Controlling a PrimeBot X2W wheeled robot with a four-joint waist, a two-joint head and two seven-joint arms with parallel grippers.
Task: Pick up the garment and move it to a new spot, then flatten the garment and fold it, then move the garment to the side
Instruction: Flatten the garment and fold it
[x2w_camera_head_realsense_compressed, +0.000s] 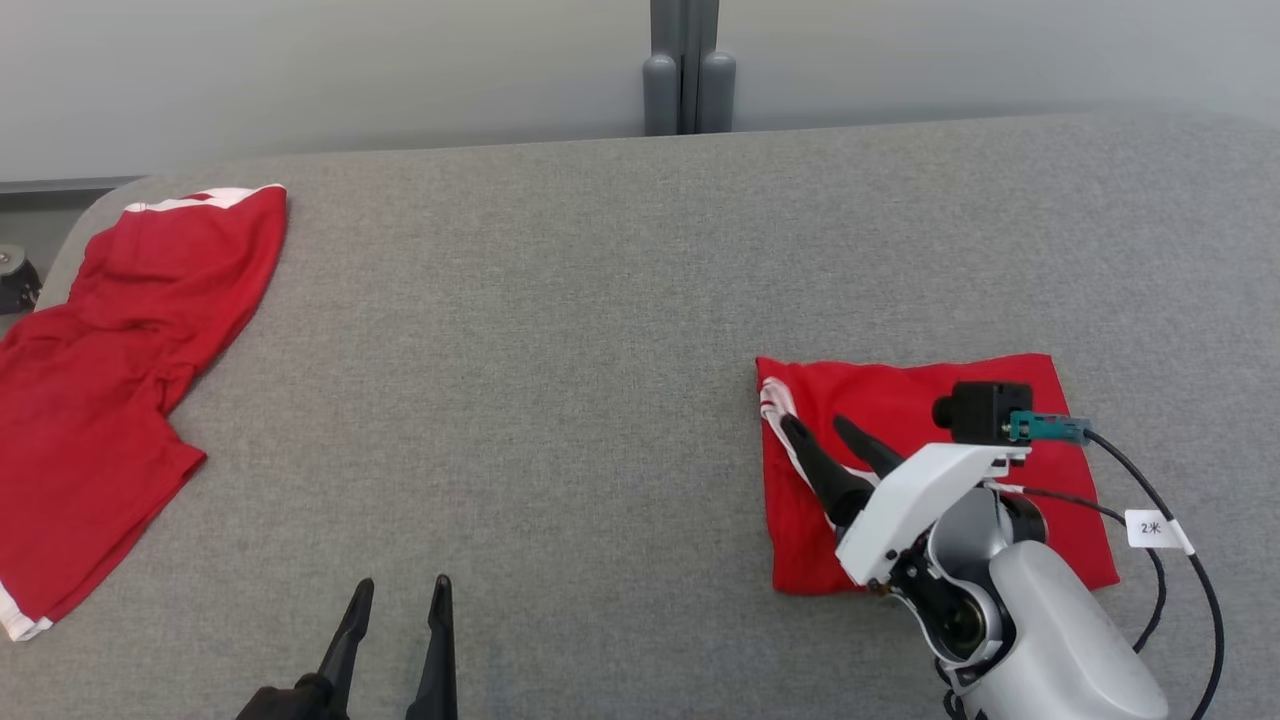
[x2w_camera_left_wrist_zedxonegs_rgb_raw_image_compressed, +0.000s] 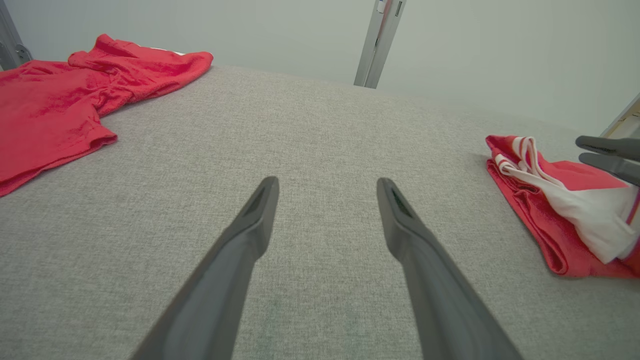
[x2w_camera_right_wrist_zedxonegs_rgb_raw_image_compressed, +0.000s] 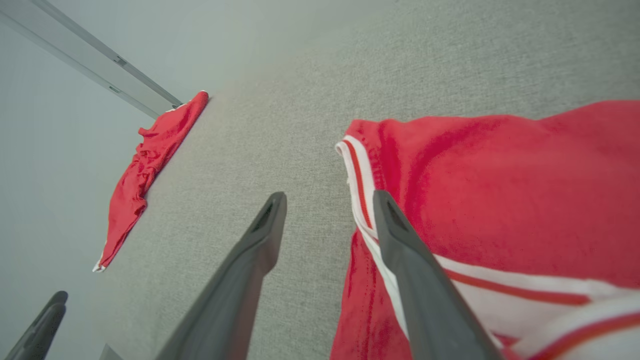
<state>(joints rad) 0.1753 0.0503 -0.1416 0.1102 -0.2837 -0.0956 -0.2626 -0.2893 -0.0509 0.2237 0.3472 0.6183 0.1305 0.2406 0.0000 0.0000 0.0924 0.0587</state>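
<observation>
Sitting folded, your red garment (x2w_camera_head_realsense_compressed: 885, 395) needs no holding: right gripper (x2w_camera_head_realsense_compressed: 812, 422) spread over its striped edge, left gripper (x2w_camera_head_realsense_compressed: 403, 582) spread, well apart

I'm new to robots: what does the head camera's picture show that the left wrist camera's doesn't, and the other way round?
Head view, not left wrist view: the right arm's white forearm, its black camera and labelled cable. Left wrist view, not head view: a pale slanted strut at the right edge. Both: the grey table, the crumpled red garment, the folded red garment, and both arms' dark jaws, standing open.
</observation>
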